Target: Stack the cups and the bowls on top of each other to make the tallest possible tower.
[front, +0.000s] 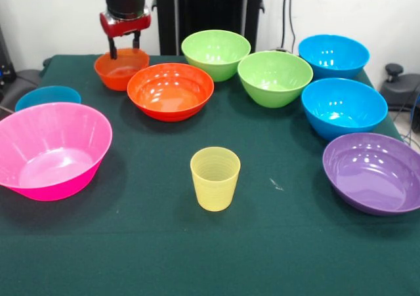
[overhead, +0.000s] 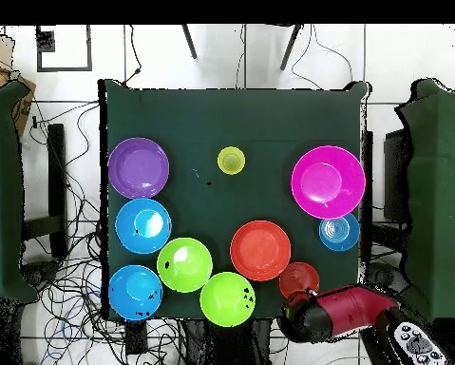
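We see no tower yet: every bowl sits apart on the table [front: 275, 256], and the cup [front: 214, 178] stands alone in front of the big orange bowl [front: 170, 90]. Our gripper [front: 125, 46] hangs over the small orange bowl [front: 121, 68] just behind it, jaws fully spread, one finger seemingly inside the rim, probably to lift it as the base.

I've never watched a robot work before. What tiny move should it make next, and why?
Probably close the jaws on the far rim of the small orange bowl. The gripper is already down at that rim, jaws apart, and every bowl sits separately on the table, so no tower is started.
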`<state>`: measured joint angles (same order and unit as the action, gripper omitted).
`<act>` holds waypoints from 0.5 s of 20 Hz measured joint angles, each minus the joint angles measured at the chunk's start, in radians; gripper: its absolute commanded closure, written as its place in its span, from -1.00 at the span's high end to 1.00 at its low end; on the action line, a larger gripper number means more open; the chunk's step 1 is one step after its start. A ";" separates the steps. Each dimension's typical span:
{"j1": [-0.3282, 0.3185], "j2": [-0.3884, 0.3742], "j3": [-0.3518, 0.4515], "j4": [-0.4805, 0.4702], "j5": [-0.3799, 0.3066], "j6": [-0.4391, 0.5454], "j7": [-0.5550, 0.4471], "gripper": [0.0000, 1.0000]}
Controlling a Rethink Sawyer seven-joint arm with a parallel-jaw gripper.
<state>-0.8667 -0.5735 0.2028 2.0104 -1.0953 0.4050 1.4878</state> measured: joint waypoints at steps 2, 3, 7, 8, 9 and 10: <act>0.000 -0.006 0.000 0.000 0.000 -0.011 0.000 1.00; -0.001 -0.009 0.001 0.000 0.007 -0.020 0.000 1.00; -0.006 -0.008 0.003 0.000 0.030 -0.023 0.000 1.00; -0.011 -0.005 0.004 0.000 0.048 -0.023 0.000 1.00; -0.015 -0.003 0.005 0.000 0.057 -0.023 0.000 1.00; -0.017 -0.001 0.005 0.000 0.064 -0.023 0.000 1.00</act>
<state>-0.8840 -0.5742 0.2074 2.0104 -1.0317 0.3821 1.4878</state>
